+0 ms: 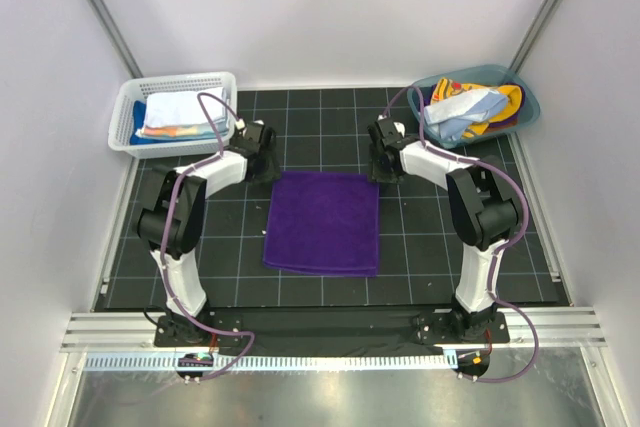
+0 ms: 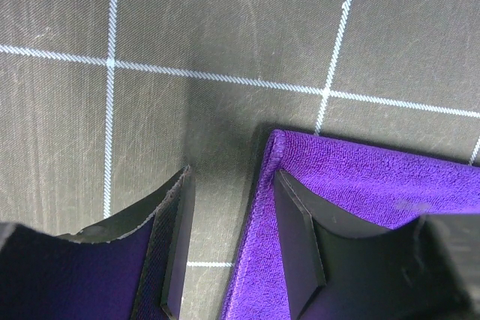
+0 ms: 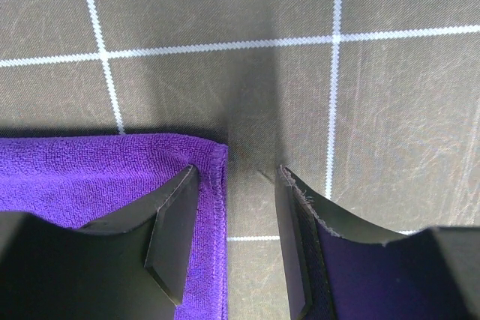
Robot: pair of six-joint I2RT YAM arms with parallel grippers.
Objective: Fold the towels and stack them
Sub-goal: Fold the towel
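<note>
A purple towel (image 1: 322,222) lies flat and folded once, loose towels (image 1: 465,107) wait in the tub (image 1: 531,105) behind-right of it, folded towels (image 1: 178,115) sit in the basket (image 1: 124,119) behind-left, and the left gripper (image 2: 232,172) and right gripper (image 3: 237,169) straddle its far corners with fingers apart, so the task seems partway done.

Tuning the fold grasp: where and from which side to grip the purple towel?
Likely its two far corners, one per tool, from above, one finger outside the hem. The purple towel lies flat, so only edges offer a pinch; the open left tool and right tool straddle those corners.
</note>
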